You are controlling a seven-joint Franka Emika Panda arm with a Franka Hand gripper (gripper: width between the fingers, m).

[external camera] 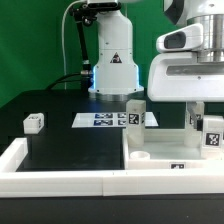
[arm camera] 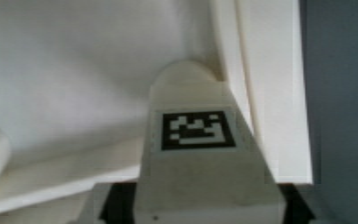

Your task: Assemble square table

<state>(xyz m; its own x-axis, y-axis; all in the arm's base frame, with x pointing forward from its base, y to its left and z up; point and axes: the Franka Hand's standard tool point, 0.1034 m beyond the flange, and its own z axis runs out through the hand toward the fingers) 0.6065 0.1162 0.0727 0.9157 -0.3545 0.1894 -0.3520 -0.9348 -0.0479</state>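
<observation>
My desk (external camera: 60, 140) is a black surface, and beyond it stands a bright green backdrop. A long white rail (external camera: 60, 180) borders the desk along its near edge and turns up its left side. At the far side rises the white base of my arm (external camera: 113, 62), with a blue glow at its foot and cables trailing off to the left.

On the right of the exterior view lies the square table's slab (external camera: 165, 150), flat and white, pushed against the rail, with a small tag on its near edge. A round white stub (external camera: 138, 157) sits on its near left part. My wrist comes down over its right side.

The marker board (external camera: 108, 120) lies flat in the middle of the desk, just left of the slab. One leg block (external camera: 135, 112) stands upright at the slab's far left corner, in front of the board's right part. Another leg block (external camera: 35, 123) sits well apart on the left of the desk.

My claw (arm camera: 197, 190) is gripping a third leg block (arm camera: 197, 125), fingers pressed to both its sides, its tag facing my wrist camera. In the exterior view that leg (external camera: 210, 135) hangs upright over the slab's right edge. Whether it touches the slab I cannot tell.
</observation>
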